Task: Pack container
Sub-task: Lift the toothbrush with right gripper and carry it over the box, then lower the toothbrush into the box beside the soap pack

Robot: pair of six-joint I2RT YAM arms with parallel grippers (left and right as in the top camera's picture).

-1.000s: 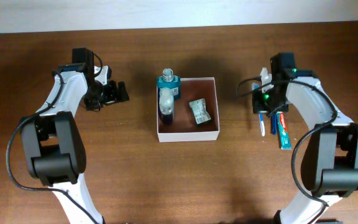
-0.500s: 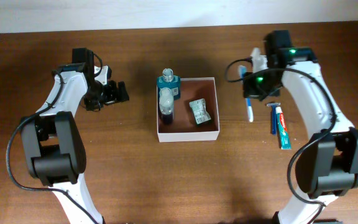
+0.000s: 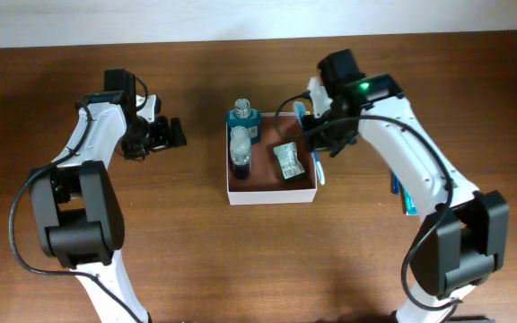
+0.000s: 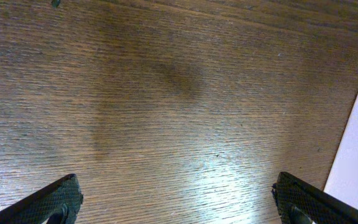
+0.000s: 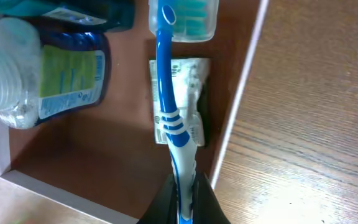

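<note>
The container (image 3: 271, 193) is a square shallow box with white walls and a reddish-brown inside, at the table's middle; its wall shows in the right wrist view (image 5: 241, 93). Inside lie a clear-capped blue bottle (image 3: 240, 151) and a small green-white sachet (image 3: 287, 161). A teal bottle (image 3: 243, 117) stands at its far left corner. My right gripper (image 3: 316, 135) is shut on a blue and white toothbrush (image 5: 169, 93) and holds it over the container's right side, above the sachet (image 5: 188, 93). My left gripper (image 3: 155, 135) is open and empty over bare wood, left of the container.
A toothpaste tube (image 3: 408, 199) lies on the table to the right of the container, partly hidden by my right arm. The container's white corner (image 4: 356, 155) shows at the right edge of the left wrist view.
My right gripper has carried the toothbrush left, from beside the toothpaste tube to over the container's right side. The left arm has not moved.
</note>
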